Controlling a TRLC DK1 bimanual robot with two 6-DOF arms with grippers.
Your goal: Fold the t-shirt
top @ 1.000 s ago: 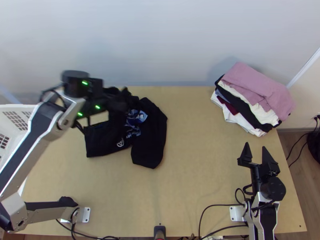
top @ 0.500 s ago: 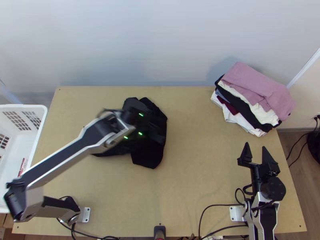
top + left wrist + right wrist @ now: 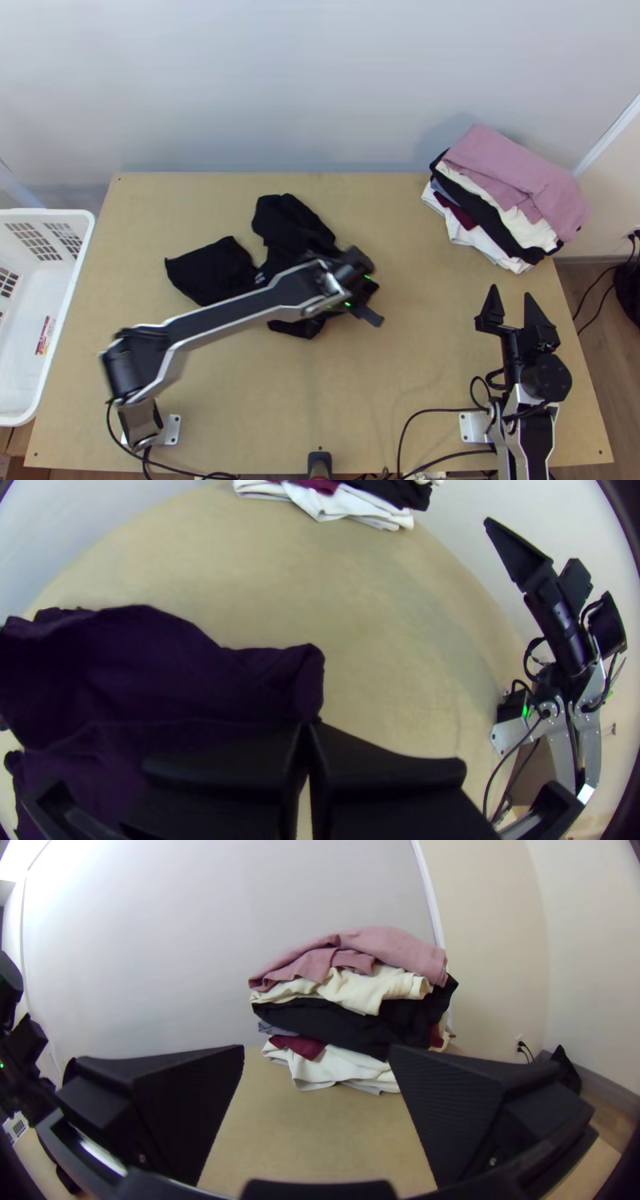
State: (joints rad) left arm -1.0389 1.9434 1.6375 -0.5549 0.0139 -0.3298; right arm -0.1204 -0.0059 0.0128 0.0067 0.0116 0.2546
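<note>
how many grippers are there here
2: left gripper at the black t-shirt, right gripper near the right edge of the table, facing the clothes stack.

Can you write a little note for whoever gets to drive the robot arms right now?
Left gripper: shut, seems to pinch an edge of the black shirt.
Right gripper: open, holding nothing, near the table's right side.
Black shirt: bunched and uneven, left of the table's middle.
Clothes pile: at the back right.
Done: no neat fold to see in the shirt.
Left to do: spread it flat, fold it, then probably add it to the pile.
</note>
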